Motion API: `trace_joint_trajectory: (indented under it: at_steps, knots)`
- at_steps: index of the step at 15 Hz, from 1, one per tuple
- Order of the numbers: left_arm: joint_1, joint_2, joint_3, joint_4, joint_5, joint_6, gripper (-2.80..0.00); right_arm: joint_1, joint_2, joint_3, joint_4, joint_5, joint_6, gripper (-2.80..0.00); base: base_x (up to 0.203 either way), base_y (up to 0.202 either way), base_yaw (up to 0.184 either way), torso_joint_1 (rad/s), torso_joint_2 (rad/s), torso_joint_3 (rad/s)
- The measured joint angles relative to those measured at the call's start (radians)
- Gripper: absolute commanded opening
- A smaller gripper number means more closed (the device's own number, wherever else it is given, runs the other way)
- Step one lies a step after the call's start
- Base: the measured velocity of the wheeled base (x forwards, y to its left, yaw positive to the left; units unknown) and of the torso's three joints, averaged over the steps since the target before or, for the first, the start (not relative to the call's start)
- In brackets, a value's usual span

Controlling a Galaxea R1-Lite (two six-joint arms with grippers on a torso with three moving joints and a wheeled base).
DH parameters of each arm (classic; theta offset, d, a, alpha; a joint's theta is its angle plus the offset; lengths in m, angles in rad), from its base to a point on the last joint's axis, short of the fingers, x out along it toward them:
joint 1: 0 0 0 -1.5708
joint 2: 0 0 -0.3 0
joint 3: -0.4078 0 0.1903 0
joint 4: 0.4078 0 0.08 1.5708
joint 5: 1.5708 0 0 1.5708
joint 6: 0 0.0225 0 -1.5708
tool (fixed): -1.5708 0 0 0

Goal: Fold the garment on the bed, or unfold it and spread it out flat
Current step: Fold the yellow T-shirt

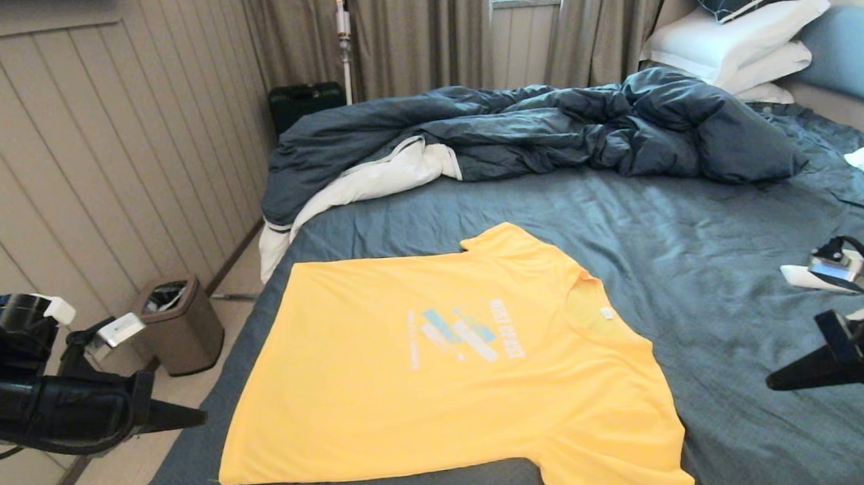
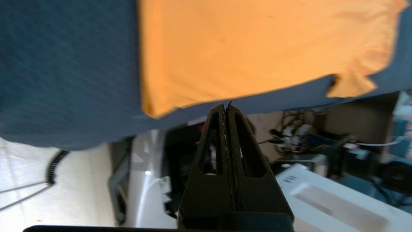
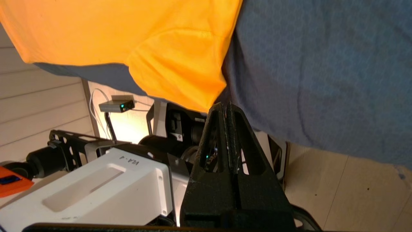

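Garment (image 1: 441,371): yellow T-shirt, spread flat and print-side up on the near part of the bed (image 1: 707,269). Collar toward the robot's right, hem toward the left. Near sleeve (image 1: 622,465) reaches the bed's front edge; in the right wrist view it droops slightly over that edge (image 3: 180,64). Far sleeve (image 1: 508,241) lies flat on the sheet. Hem runs just inside the bed's left edge, with a narrow strip of sheet showing beyond it.

Duvet (image 1: 546,128): rumpled along the far side, white lining showing at its left end, well apart from the shirt. A broad band of bare sheet lies between them, and more bare sheet extends to the shirt's right.

Left gripper (image 1: 186,418): off the bed's left front corner, over the floor, fingers pressed together, holding nothing, tip near the hem corner (image 2: 151,111) but apart.

Right gripper (image 1: 780,381): over the bed's right front area, fingers pressed together, empty, apart from the shirt.

Bin (image 1: 179,321): on the floor left of the bed.
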Motion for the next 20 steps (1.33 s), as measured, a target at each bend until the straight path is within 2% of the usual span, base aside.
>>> trace_joint_trajectory:
  at_steps: [4, 10, 15, 20]
  knots:
    - [0.007, 0.07, 0.057, -0.146, 0.057, 0.017, 0.0, -0.002, 0.018, -0.033, -0.001, 0.001, 0.003, -2.8, 0.0, 0.0, 0.0, 0.0, 0.0, 0.0]
    - [-0.04, 0.138, 0.086, -0.178, 0.119, 0.042, 0.0, -0.004, 0.002, -0.04, 0.0, 0.002, 0.003, -2.8, 0.0, 0.0, 0.0, 0.0, 0.0, 0.0]
    - [-0.069, 0.226, 0.073, -0.277, 0.123, 0.032, 0.0, -0.006, -0.024, -0.04, 0.0, 0.003, 0.002, -2.8, 0.0, 0.0, 0.0, 0.0, 0.0, 0.0]
    - [-0.078, 0.282, 0.038, -0.29, 0.121, 0.022, 0.0, -0.006, -0.028, -0.042, 0.0, 0.004, 0.003, -2.8, 0.0, 0.0, 0.0, 0.0, 0.0, 0.0]
